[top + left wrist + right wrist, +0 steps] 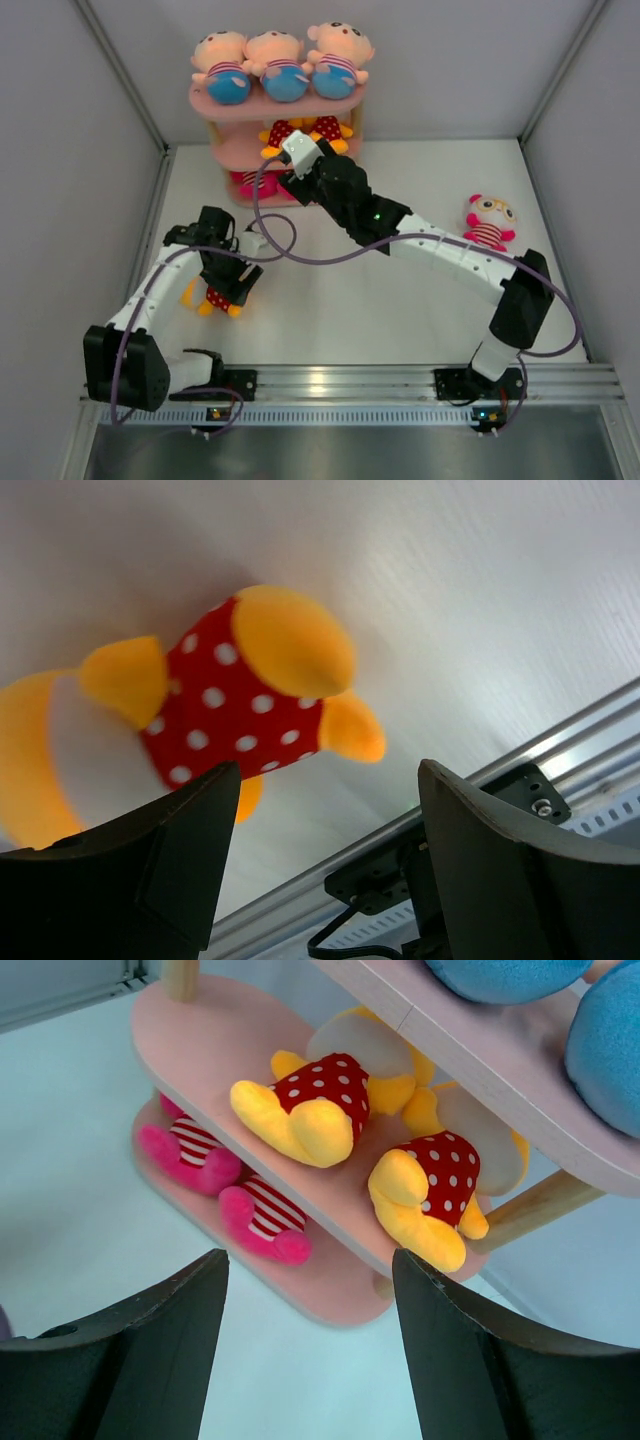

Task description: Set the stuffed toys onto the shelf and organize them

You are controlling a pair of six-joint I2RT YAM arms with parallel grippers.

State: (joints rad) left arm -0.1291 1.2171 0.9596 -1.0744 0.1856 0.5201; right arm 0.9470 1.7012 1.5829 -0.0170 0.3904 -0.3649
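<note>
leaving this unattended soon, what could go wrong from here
1. The right end effector is open close to the shelf; the middle-tier yellow toys overhang its edge, so backing out could drag one off.
2. The loose yellow toy sits off-centre under the open left end effector; closing may miss.

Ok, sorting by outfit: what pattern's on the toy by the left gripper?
White polka dots on red; the yellow toy shows best in left wrist view.
</note>
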